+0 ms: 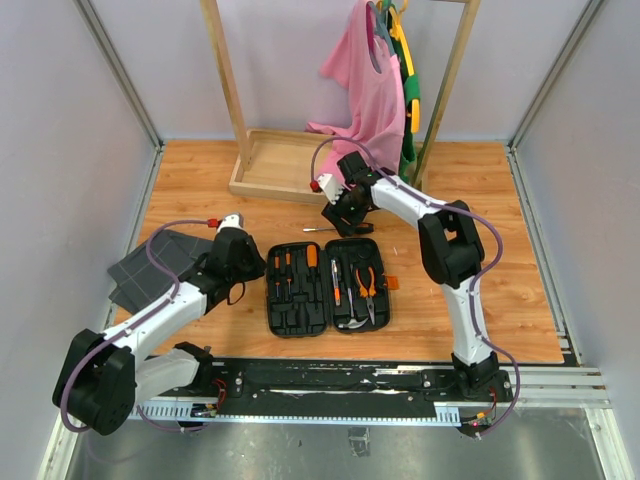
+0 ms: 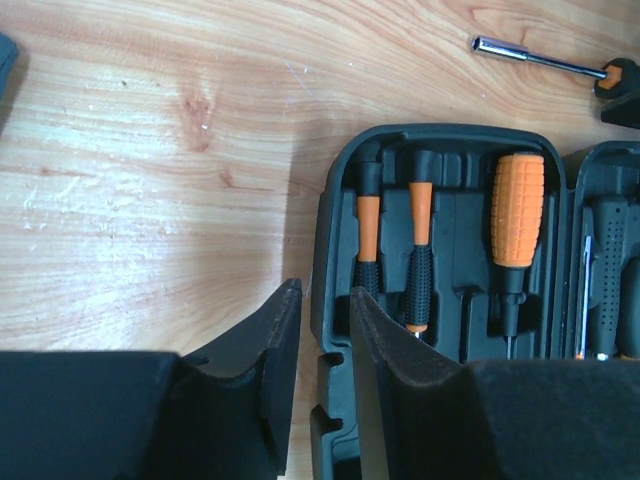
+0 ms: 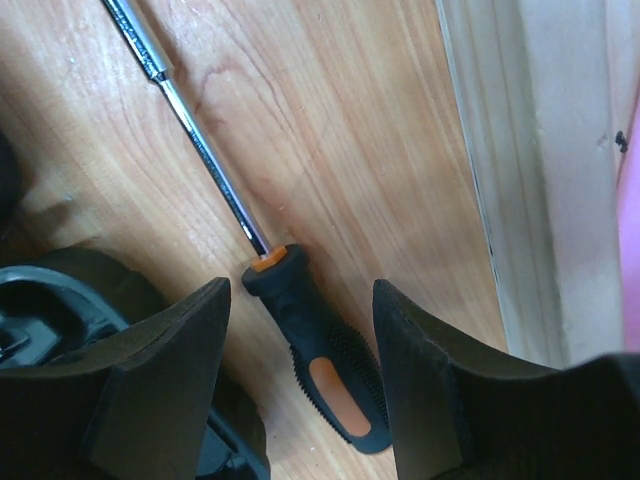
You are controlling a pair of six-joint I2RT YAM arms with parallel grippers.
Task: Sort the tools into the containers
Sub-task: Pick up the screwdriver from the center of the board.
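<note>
Right end effector (image 3: 300, 290) spread astride the screwdriver (image 3: 320, 385) on the counter (image 3: 380, 120); left end effector (image 2: 325, 292) slightly parted, empty, at the tool case (image 2: 450, 135) edge.

I'm working in a robotics lab test cell rather than a real workshop. Plain pale panels (image 1: 60, 120) in aluminium framing (image 1: 118, 70) box in a wood-topped table (image 1: 190, 185), and my left arm (image 1: 165, 305) and right arm (image 1: 468, 300) are bolted to a metal rail (image 1: 350, 378) at its near edge. The wooden clothes rack (image 1: 225, 80) with its pink shirt (image 1: 365, 100) and the open tool case (image 1: 295, 322) look like staged props.
</note>
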